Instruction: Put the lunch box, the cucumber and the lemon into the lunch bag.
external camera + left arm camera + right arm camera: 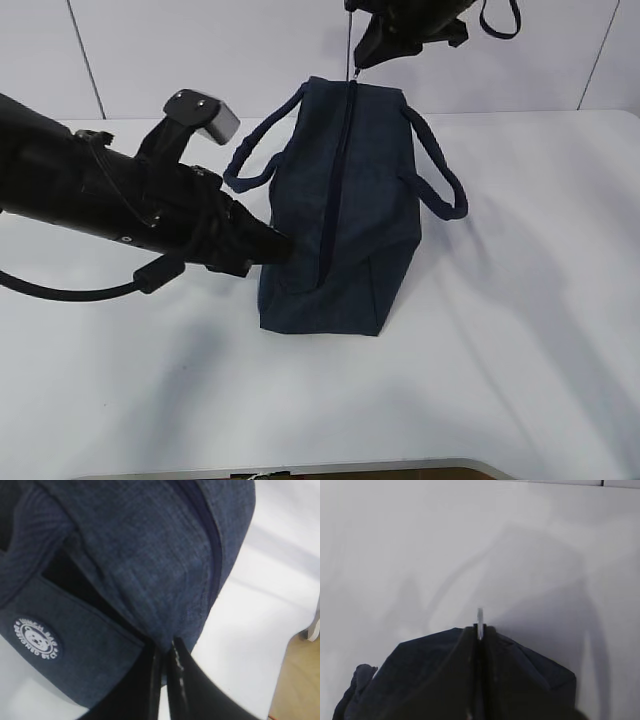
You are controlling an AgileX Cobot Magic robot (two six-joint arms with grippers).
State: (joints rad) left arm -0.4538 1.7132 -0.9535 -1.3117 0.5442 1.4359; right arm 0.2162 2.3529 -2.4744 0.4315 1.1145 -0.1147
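Lunch bag (340, 220) upright mid-table, zipper (335, 190) closed along the top. Left gripper (275, 248) clamped on the bag's near end fabric; right gripper (358, 62) pinched on the metal ring pull (479, 617). Food items out of sight, probably inside. Best held taut at both ends, pulling straight along the zipper line
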